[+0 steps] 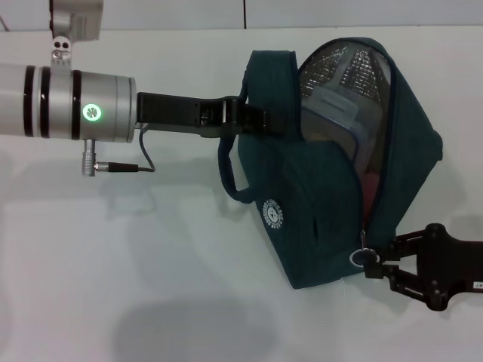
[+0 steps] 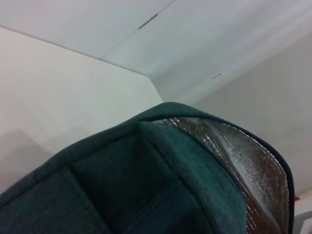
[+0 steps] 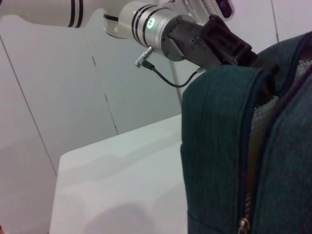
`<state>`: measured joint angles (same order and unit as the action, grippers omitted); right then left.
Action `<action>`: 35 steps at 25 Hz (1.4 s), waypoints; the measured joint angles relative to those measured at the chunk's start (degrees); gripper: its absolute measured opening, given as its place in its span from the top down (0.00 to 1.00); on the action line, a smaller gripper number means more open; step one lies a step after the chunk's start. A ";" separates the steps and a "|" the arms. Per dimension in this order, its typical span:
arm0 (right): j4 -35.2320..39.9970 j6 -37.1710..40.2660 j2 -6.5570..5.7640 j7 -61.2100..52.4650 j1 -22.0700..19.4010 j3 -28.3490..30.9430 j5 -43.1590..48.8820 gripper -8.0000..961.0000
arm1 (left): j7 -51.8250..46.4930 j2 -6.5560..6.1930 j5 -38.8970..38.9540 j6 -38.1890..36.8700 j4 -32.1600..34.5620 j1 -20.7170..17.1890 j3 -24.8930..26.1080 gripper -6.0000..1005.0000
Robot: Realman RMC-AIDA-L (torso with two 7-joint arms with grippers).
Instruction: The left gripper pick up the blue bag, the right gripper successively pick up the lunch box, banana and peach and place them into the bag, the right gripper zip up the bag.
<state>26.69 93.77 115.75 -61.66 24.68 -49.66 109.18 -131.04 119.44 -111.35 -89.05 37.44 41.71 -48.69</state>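
Observation:
The blue bag (image 1: 317,219) stands on the white table, its mouth open and silver foil lining showing. My left gripper (image 1: 253,117) is shut on the bag's top edge by the loop handles, and the right wrist view shows the left gripper (image 3: 234,48) clamped there too. The lunch box (image 1: 339,113) stands inside the bag. Below it, a reddish-pink patch (image 1: 370,188) shows through the opening; I cannot tell if it is the peach. The banana is hidden. My right gripper (image 1: 375,265) is at the bag's lower corner, closing on the zipper tab beside the ring pull (image 1: 356,258).
The white table (image 1: 151,264) stretches out under and to the left of the bag. The left arm's silver cylinder with its green ring light (image 1: 92,111) and a dangling cable reaches in from the left. White wall panels stand behind.

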 joint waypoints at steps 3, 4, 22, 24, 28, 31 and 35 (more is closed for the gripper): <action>0.00 -0.54 0.00 -0.05 0.09 0.00 -0.03 0.72 | 0.01 0.00 0.00 0.02 0.00 0.07 0.00 0.94; 0.00 -0.65 0.01 -0.05 0.17 0.00 -0.03 0.75 | 0.05 0.00 0.00 0.02 0.00 0.09 0.00 0.94; 3.85 3.74 -0.48 -0.05 -0.42 0.42 -1.39 0.98 | 6.63 0.01 3.12 0.20 -2.83 -1.98 0.40 0.91; 4.85 4.85 -0.43 -0.07 -0.79 0.55 -1.89 0.98 | 9.09 0.03 3.68 0.23 -2.93 -2.68 0.42 0.83; 6.80 6.09 -0.49 -0.07 -1.52 0.67 -4.52 0.98 | 14.70 0.01 8.22 -0.08 -3.91 -4.27 0.32 0.68; 8.42 7.26 -0.55 -0.09 -1.92 0.67 -6.84 0.98 | 19.18 -0.05 13.02 -0.26 -4.29 -5.98 0.36 0.61; 9.16 8.38 -0.54 -0.12 -2.00 0.66 -11.52 0.98 | 23.03 -0.10 17.33 -0.27 -4.28 -7.89 0.39 0.52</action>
<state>35.85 102.16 115.21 -61.77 22.68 -49.00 97.66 -108.01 119.33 -94.03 -89.32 33.17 33.82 -48.30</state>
